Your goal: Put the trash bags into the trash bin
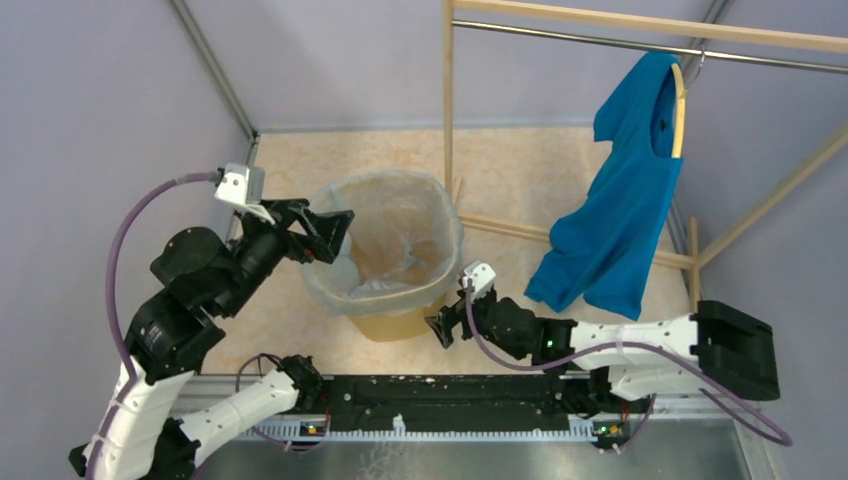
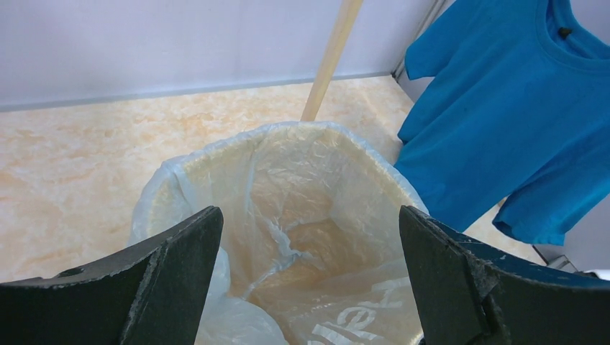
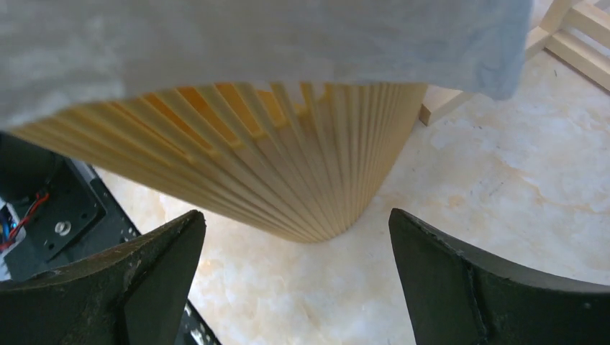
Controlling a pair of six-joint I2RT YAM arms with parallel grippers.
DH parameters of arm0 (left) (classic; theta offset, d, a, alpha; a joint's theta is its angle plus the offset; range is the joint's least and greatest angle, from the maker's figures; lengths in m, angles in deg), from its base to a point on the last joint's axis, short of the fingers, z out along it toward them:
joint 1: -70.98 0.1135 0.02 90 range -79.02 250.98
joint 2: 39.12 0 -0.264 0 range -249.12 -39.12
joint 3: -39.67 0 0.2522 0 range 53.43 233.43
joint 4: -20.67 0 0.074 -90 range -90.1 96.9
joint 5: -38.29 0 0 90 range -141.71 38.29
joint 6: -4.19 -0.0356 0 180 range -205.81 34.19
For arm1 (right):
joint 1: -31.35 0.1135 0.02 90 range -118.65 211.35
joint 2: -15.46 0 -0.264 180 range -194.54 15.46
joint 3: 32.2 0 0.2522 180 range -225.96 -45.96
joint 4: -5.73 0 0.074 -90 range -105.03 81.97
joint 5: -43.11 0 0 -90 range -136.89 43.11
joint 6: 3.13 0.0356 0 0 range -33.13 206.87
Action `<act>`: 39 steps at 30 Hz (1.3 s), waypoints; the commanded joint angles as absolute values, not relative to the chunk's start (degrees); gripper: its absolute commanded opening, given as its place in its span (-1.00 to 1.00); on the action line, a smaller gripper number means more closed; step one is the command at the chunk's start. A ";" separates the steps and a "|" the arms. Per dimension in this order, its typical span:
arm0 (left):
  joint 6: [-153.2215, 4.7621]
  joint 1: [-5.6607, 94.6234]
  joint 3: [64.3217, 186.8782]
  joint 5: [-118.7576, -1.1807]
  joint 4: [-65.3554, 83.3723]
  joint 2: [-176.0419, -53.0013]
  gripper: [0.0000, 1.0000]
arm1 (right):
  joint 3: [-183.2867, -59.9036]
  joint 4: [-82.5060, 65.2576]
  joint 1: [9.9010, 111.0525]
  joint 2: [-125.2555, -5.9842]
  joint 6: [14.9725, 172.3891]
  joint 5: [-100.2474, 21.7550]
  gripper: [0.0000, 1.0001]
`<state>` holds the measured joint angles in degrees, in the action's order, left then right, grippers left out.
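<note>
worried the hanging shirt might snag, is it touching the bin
Apart. The top view shows a strip of bare floor between the shirt and the bin.
</note>
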<state>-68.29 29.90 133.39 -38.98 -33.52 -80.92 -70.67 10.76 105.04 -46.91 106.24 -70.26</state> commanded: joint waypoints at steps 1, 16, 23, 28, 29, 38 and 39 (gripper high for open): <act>-70.18 29.89 135.04 -38.39 -33.29 -78.28 0.97 | -71.86 28.81 107.33 -54.37 104.55 -79.30 0.97; -79.88 29.91 138.61 -29.17 -34.94 -74.23 0.97 | -93.93 42.87 105.85 -84.51 94.65 -81.51 0.97; -81.04 29.87 138.37 -26.59 -33.54 -71.43 0.97 | -106.80 40.55 98.85 -95.77 90.56 -68.00 0.97; -81.02 29.94 139.30 -26.67 -34.16 -71.35 0.97 | -116.05 38.39 95.22 -103.52 83.53 -60.91 0.97; -80.81 29.94 139.50 -26.62 -34.43 -71.38 0.97 | -118.60 37.77 94.39 -104.86 82.63 -59.89 0.97; -79.62 29.93 139.64 -26.47 -35.31 -71.48 0.97 | -143.38 30.48 90.41 -120.97 81.22 -57.42 0.97; -79.33 29.92 139.65 -26.54 -35.49 -71.64 0.97 | -146.96 29.33 90.21 -123.78 81.24 -57.31 0.97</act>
